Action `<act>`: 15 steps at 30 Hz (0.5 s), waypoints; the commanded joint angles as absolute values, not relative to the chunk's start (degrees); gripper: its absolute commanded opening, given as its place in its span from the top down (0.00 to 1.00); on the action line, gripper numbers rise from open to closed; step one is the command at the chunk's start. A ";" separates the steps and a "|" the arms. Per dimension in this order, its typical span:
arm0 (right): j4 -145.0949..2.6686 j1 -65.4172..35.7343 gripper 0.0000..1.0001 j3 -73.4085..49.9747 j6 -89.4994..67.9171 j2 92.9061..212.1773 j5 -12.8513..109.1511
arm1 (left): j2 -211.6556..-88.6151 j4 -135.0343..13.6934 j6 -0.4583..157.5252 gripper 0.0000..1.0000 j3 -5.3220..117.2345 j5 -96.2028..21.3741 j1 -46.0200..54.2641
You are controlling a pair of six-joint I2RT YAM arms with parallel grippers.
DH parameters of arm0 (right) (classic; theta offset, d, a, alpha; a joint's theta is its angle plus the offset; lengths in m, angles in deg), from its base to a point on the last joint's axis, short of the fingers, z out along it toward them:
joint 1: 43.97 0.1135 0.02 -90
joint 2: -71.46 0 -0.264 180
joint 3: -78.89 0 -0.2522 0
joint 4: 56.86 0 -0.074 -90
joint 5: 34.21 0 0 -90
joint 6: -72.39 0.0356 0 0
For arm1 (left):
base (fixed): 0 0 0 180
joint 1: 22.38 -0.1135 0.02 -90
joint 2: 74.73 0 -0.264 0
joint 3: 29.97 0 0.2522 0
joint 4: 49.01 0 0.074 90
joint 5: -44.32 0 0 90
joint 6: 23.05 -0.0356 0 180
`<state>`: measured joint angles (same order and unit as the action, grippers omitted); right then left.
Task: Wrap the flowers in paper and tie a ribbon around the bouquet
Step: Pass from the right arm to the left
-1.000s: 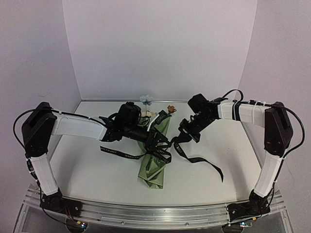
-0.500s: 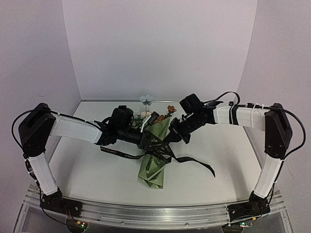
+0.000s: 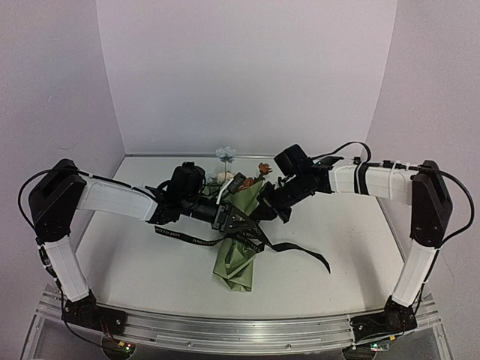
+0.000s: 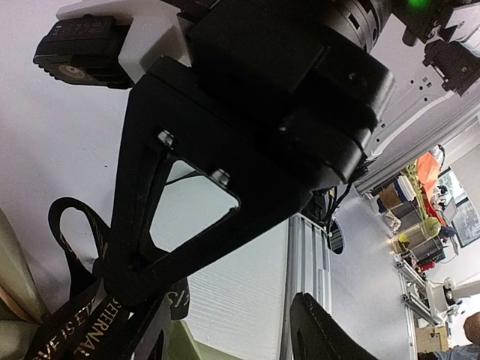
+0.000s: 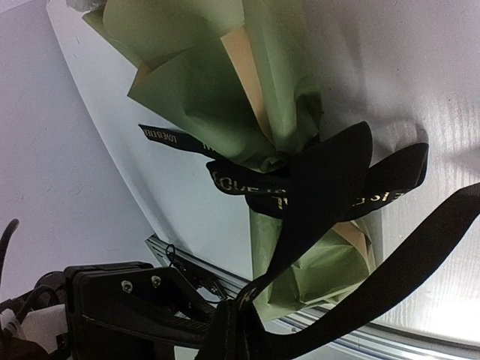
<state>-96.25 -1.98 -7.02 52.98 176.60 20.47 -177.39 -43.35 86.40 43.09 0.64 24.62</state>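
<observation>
The bouquet [image 3: 238,251] lies mid-table, a cone of olive-green paper [image 5: 202,97] with tan reverse showing. The flowers' blooms [image 3: 225,154] stick out at the far end. The black lettered ribbon [image 3: 247,236] crosses the cone in loops [image 5: 330,172], one tail lying to the left [image 3: 180,238] and one to the right [image 3: 307,251]. My right gripper [image 3: 264,211] hovers just right of the cone and is shut on a ribbon strand [image 5: 244,322]. My left gripper [image 3: 231,217] is over the cone, open [image 4: 225,330], with a ribbon loop [image 4: 71,330] beside one finger. The left gripper's black frame [image 4: 225,172] fills its view.
An aluminium rail [image 3: 240,330] runs along the near edge between the arm bases. White walls close in the back and both sides. Workshop clutter [image 4: 420,202] lies beyond the table's edge.
My right gripper has moved left to the bouquet with the ribbon, dragging the right tail leftward. My left gripper has shifted slightly left over the cone.
</observation>
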 commanded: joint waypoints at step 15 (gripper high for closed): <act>-88.55 -0.46 1.00 -8.99 58.50 174.01 23.64 | -178.67 -42.06 88.49 0.44 44.07 -8.88 24.83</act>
<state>-90.48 -1.42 -7.83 57.56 176.60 22.88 -179.19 -43.73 87.71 43.76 -4.38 24.93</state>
